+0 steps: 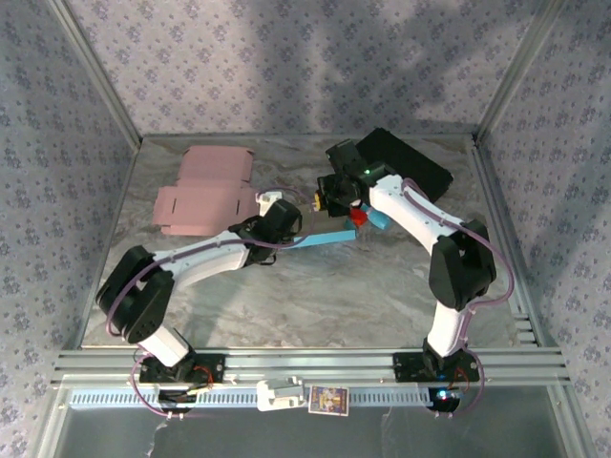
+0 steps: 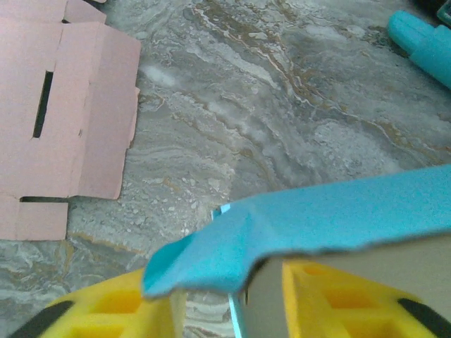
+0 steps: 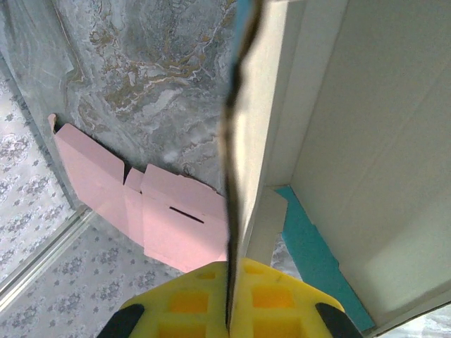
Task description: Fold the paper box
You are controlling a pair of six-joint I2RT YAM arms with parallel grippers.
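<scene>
Marble table (image 1: 334, 296), pink carton (image 1: 205, 191) behind, black case (image 1: 410, 162), right tool (image 3: 229, 278) pinching blue box (image 1: 320, 239), left tool (image 2: 229, 303) spread

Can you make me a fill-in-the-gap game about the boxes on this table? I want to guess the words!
1. The flat box lying on the table is coloured ___.
2. The right hand pinches a wall of the half-folded box, which is coloured ___.
3. In the top view, the flat box lies to the ___ of the half-folded box.
Missing words: pink; blue; left.
</scene>
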